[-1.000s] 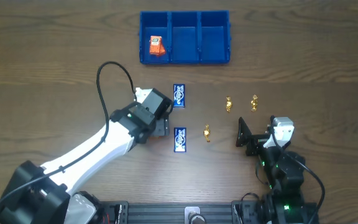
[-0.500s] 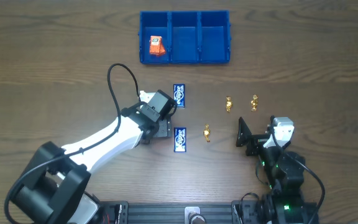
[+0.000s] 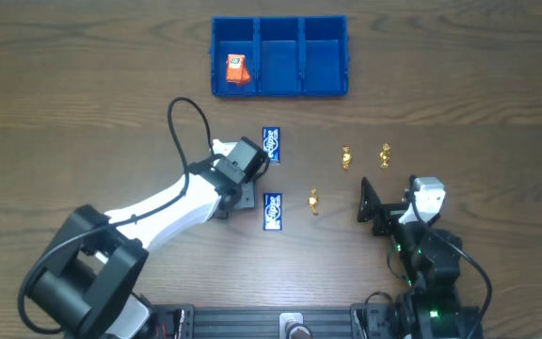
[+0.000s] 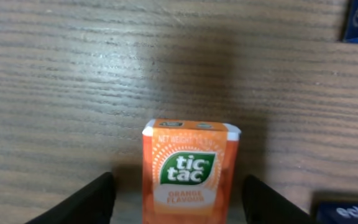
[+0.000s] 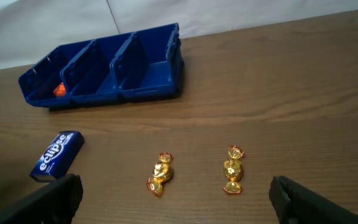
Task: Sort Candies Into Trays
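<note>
An orange candy box (image 4: 190, 171) lies flat on the wooden table, between the fingers of my left gripper (image 4: 179, 182), which is open and stands clear of the box on both sides. From above, the left gripper (image 3: 240, 191) covers that box, just left of a blue pack (image 3: 272, 210). A second blue pack (image 3: 271, 144) lies farther back. Three gold wrapped candies (image 3: 313, 201) (image 3: 346, 157) (image 3: 385, 155) lie to the right. The blue three-compartment tray (image 3: 280, 87) holds an orange box (image 3: 238, 68) in its left compartment. My right gripper (image 3: 370, 201) is open, low at the right, holding nothing.
The right wrist view looks across two gold candies (image 5: 160, 174) (image 5: 233, 169) and a blue pack (image 5: 58, 154) toward the tray (image 5: 148, 84). The tray's middle and right compartments hold nothing. The left arm's black cable (image 3: 182, 118) loops above the table.
The left arm has lowered toward the table and its gripper has settled beside the nearer blue pack. The right arm and the candies have not moved.
</note>
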`<state>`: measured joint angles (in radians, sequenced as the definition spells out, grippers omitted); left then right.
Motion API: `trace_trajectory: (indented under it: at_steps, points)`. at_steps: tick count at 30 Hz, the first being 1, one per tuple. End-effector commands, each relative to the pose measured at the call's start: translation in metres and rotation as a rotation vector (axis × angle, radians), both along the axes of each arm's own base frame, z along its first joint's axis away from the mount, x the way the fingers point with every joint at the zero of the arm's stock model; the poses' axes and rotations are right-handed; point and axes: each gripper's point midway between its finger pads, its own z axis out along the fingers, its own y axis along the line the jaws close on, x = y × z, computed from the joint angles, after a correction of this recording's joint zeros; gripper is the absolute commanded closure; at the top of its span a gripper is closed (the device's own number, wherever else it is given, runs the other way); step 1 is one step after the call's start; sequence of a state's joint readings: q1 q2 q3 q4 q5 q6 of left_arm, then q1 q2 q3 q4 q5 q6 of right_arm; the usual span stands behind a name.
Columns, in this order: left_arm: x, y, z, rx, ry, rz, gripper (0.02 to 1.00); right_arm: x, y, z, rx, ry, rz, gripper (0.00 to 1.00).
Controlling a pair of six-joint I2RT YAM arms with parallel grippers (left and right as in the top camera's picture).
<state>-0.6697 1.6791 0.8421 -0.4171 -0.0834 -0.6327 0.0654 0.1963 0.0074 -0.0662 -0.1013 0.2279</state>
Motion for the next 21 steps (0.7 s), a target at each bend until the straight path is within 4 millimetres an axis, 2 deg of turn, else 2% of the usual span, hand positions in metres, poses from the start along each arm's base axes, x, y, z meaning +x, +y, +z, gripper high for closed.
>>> trace_trajectory:
  at_steps: [1, 6, 10, 13, 17, 20, 21]
  points:
    - [-0.002, 0.002, -0.009, 0.012, 0.022, 0.020, 0.424, -0.001, 0.002, -0.001, 0.009, 0.006, 0.010, 0.003]
    - [-0.001, 0.001, -0.008, 0.008, 0.018, 0.025, 0.617, -0.001, 0.002, -0.001, 0.009, 0.005, 0.010, 0.003]
    - [0.005, -0.003, -0.001, -0.003, -0.002, 0.025, 0.654, -0.001, 0.002, -0.001, 0.009, 0.005, 0.010, 0.003]
    - [0.015, -0.007, 0.012, -0.013, -0.045, 0.031, 0.673, -0.001, 0.002, -0.001, 0.009, 0.006, 0.010, 0.003]
    - [0.045, -0.008, 0.068, 0.011, -0.171, 0.060, 0.676, -0.001, 0.002, -0.001, 0.009, 0.006, 0.010, 0.003]
    - [0.074, -0.006, 0.130, 0.044, -0.303, 0.096, 0.684, -0.001, 0.002, -0.001, 0.009, 0.006, 0.010, 0.003]
    - [0.087, -0.005, 0.158, 0.056, -0.360, 0.107, 0.689, -0.001, 0.002, -0.001, 0.009, 0.005, 0.010, 0.003]
